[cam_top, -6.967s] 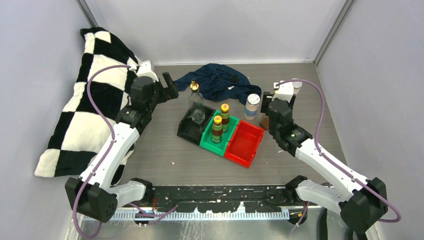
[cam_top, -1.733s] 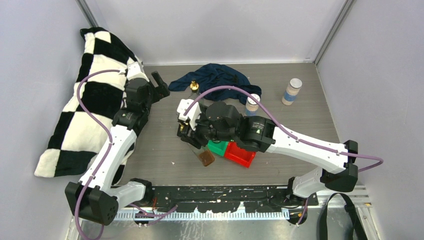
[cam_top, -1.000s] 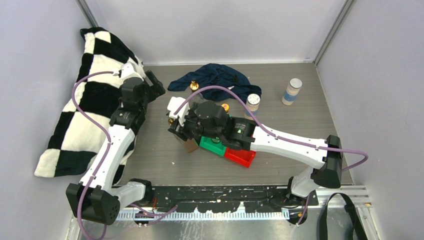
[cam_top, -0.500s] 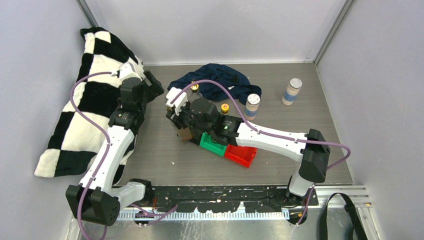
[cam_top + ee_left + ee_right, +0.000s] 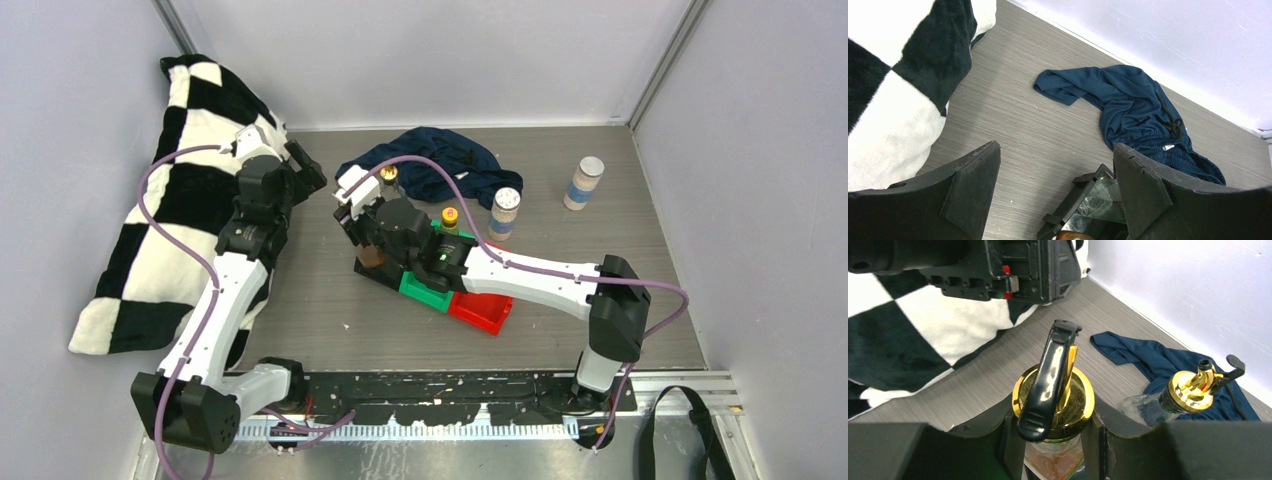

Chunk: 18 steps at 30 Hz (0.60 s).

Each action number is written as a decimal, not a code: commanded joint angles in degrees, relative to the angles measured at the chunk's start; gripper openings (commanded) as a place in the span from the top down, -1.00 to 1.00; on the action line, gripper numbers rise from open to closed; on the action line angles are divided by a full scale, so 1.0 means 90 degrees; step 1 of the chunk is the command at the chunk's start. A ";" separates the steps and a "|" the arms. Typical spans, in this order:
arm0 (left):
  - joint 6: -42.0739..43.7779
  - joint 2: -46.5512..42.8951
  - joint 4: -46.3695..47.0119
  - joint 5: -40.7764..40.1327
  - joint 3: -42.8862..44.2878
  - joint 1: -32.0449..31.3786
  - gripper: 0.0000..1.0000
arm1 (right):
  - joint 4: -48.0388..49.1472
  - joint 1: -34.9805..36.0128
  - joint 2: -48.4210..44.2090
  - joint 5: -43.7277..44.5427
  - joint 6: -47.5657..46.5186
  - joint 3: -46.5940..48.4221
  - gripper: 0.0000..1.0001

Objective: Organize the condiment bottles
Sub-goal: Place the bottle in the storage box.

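Grey wood-grain table, pale walls. Right claw is clamped on the neck of a gold-topped bottle at the black bin, centre. Left claw gapes, empty, at 10 o'clock. Pillow at 9, cloth at 12, jars at 2.

Open tabletop nearside — pillow leftward

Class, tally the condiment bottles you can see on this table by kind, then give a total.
Clear glass bottles with gold pourer tops: 2
Dark bottles with yellow caps: 1 in view
White-capped cylindrical jars: 2
Total: 5 in view; the right arm may hide another.
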 commanded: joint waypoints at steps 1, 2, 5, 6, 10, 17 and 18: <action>-0.0067 -0.0140 0.0124 0.0015 0.0050 0.0064 -0.67 | 0.1059 0.0125 -0.0009 0.0808 -0.0044 0.0354 0.98; -0.0074 -0.0137 0.0119 0.0018 0.0040 0.0070 -0.67 | 0.1091 0.0142 0.0020 0.0933 -0.0055 0.0367 0.98; -0.0086 -0.0147 0.0132 0.0045 0.0027 0.0071 -0.66 | 0.1195 0.0224 0.0115 0.1248 -0.0137 0.0390 0.98; -0.0099 -0.0147 0.0132 0.0047 0.0031 0.0073 -0.66 | 0.1250 0.0251 0.0162 0.1343 -0.0180 0.0412 0.98; -0.0099 -0.0166 0.0131 0.0048 0.0021 0.0081 -0.66 | 0.1380 0.0359 0.0314 0.1759 -0.0296 0.0508 0.98; -0.0096 -0.0177 0.0142 0.0059 0.0018 0.0081 -0.65 | 0.1792 0.0474 0.0522 0.2432 -0.0325 0.0494 0.98; -0.0096 -0.0177 0.0141 0.0062 0.0020 0.0081 -0.65 | 0.1823 0.0479 0.0556 0.2542 -0.0326 0.0510 0.98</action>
